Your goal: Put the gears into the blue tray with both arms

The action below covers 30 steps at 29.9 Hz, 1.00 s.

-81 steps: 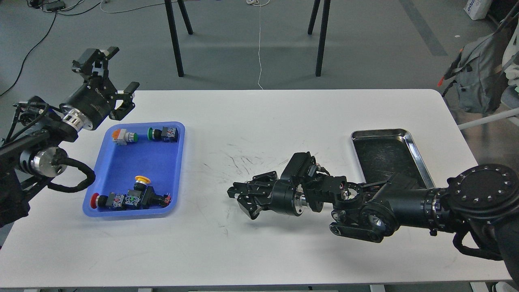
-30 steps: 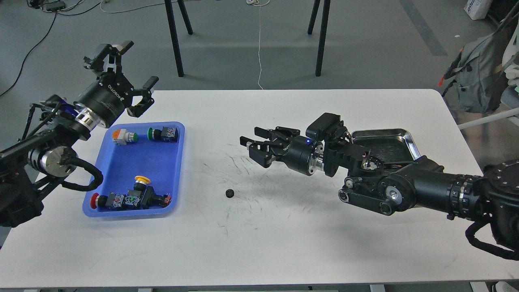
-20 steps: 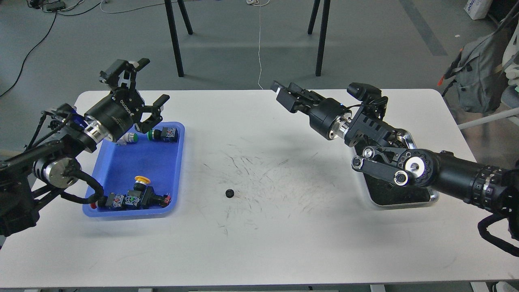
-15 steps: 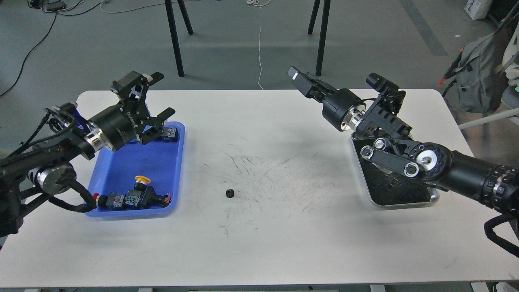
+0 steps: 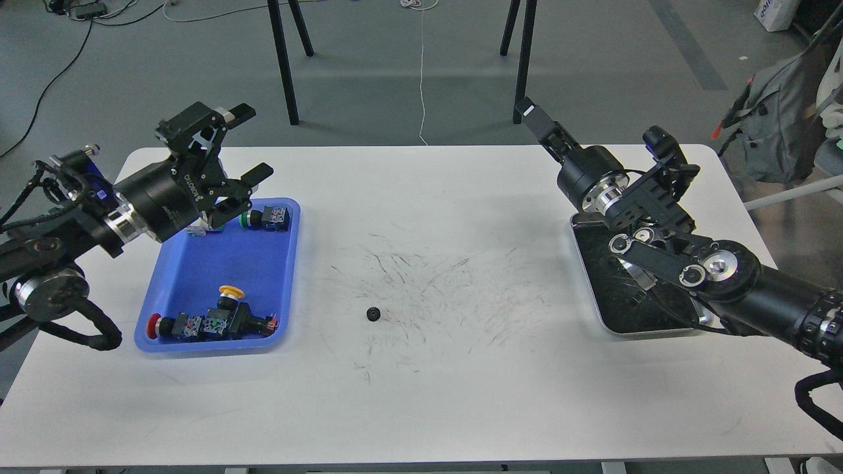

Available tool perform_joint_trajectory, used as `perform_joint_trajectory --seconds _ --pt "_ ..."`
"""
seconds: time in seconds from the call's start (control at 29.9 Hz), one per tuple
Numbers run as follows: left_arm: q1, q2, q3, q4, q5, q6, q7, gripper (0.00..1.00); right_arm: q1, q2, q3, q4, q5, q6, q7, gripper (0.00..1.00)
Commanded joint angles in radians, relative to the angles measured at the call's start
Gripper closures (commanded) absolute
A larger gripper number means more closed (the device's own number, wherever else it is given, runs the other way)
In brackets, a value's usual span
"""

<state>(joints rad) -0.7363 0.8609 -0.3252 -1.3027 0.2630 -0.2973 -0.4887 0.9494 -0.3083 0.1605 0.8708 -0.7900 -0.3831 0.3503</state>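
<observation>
One small black gear [image 5: 373,314] lies flat on the scuffed white table, right of the blue tray [image 5: 217,257] and apart from both arms. My left gripper [image 5: 245,143] hovers above the tray's far left corner with its fingers spread and nothing between them. Over the table's far right edge my right gripper [image 5: 535,120] is raised and points up and away. It is seen end-on, so its fingers cannot be told apart, and nothing shows in it. The right arm lies across the steel tray.
The blue tray holds push-button switches: a green-capped one [image 5: 263,217] at the far end, yellow [image 5: 231,291] and red [image 5: 155,324] ones at the near end. A steel tray [image 5: 596,289] sits at the right. Chair legs stand beyond the table.
My right gripper rose from the table's middle, leaving the gear there, and swung back to the far right. My left gripper moved right and down over the tray's far corner.
</observation>
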Motion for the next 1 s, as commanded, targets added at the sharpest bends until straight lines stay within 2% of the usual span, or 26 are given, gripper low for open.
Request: perform_joint_trajectory --seconds 0.0,0.07,0.27,0.33,0.6,0.84,0.97 --pt "0.014 -0.023 -0.017 0.003 -0.056 -0.032 0.000 0.01 -0.006 0.000 0.008 -0.001 0.000 -0.002 0.001 0.36" --pt "0.027 -0.034 -0.012 -0.007 -0.070 -0.077 0.000 0.01 -0.011 -0.005 0.010 -0.001 0.000 -0.002 0.001 0.36" --pt "0.048 -0.059 0.033 -0.021 -0.064 -0.062 0.000 0.00 -0.012 -0.017 0.034 -0.003 0.002 -0.002 0.001 0.35" --pt "0.026 -0.016 0.096 -0.061 -0.042 -0.054 0.000 0.00 -0.024 -0.017 0.054 -0.003 0.002 -0.002 0.001 0.31" --pt "-0.098 0.098 0.259 -0.134 0.211 -0.049 0.000 0.00 -0.075 -0.017 0.137 0.002 0.002 0.003 0.007 0.30" --pt "-0.130 0.167 0.330 -0.214 0.384 -0.025 0.000 0.00 -0.089 -0.017 0.148 0.001 0.002 0.003 0.009 0.30" --pt "-0.161 0.208 0.359 -0.214 0.410 0.009 0.000 0.00 -0.089 -0.018 0.151 0.001 0.002 0.001 0.009 0.30"
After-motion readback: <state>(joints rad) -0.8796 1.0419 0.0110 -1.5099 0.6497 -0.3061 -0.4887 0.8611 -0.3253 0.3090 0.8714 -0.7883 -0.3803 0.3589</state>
